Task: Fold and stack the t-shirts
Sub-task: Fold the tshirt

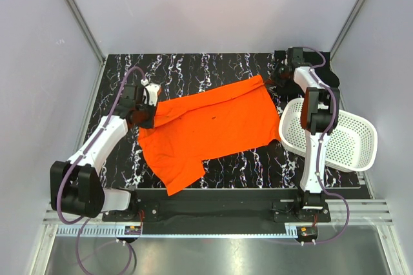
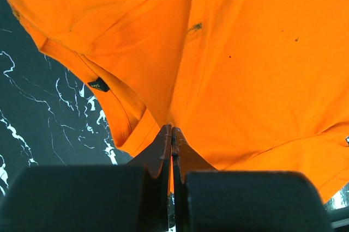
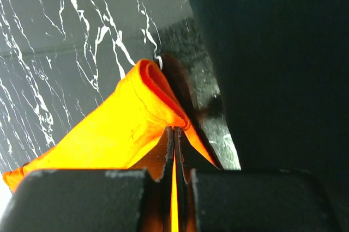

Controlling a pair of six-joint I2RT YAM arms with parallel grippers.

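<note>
One bright orange t-shirt (image 1: 206, 126) lies spread and slightly rumpled across the black marbled table (image 1: 193, 71). My left gripper (image 1: 147, 112) is shut on its left edge by the collar. In the left wrist view the fingertips (image 2: 172, 128) pinch the orange cloth (image 2: 245, 52), and a neck label (image 2: 98, 85) shows nearby. My right gripper (image 1: 276, 81) is shut on the shirt's far right corner. In the right wrist view a rolled fold of orange fabric (image 3: 125, 128) runs into the closed jaws (image 3: 175, 129).
A white perforated basket (image 1: 355, 139) sits tilted at the table's right edge, beside the right arm. A dark mass (image 3: 267, 52) fills the right of the right wrist view, close to the pinched corner. Grey walls enclose the table on three sides.
</note>
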